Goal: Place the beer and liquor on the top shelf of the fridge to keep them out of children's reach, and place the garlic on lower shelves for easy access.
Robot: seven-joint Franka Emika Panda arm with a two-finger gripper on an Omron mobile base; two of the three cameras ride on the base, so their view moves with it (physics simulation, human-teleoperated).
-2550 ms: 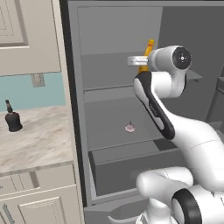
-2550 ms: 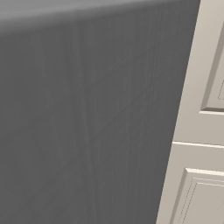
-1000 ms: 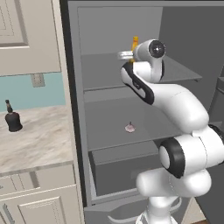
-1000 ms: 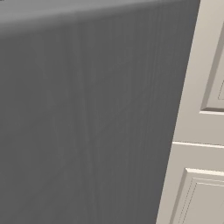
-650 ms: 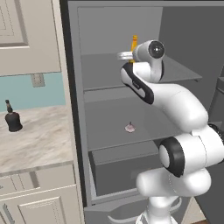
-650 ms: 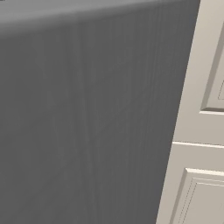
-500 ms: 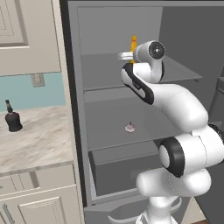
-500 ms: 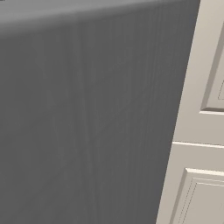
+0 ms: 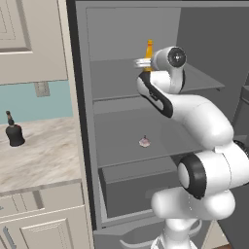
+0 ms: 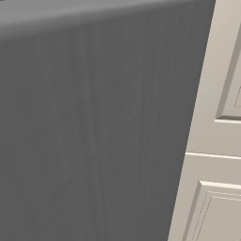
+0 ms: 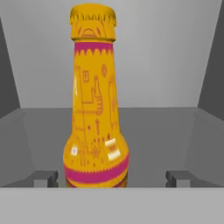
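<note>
Kitchen cabinets frame the marble counter (image 9: 44,155) at our left, where the liquor (image 9: 14,130) stands, well apart from the open fridge (image 9: 126,97). Inside it, the garlic (image 9: 144,141) lies on a lower shelf. We see the beer (image 11: 95,105) upright on the top shelf of the fridge (image 9: 112,80), between the spread fingertips (image 11: 45,178) of our gripper (image 11: 112,178), which stand clear of it.

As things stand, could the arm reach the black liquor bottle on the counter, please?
Probably not without repositioning. The gripper stands open around the beer on the top shelf, while the liquor sits far left on the counter, beyond the fridge wall.
</note>
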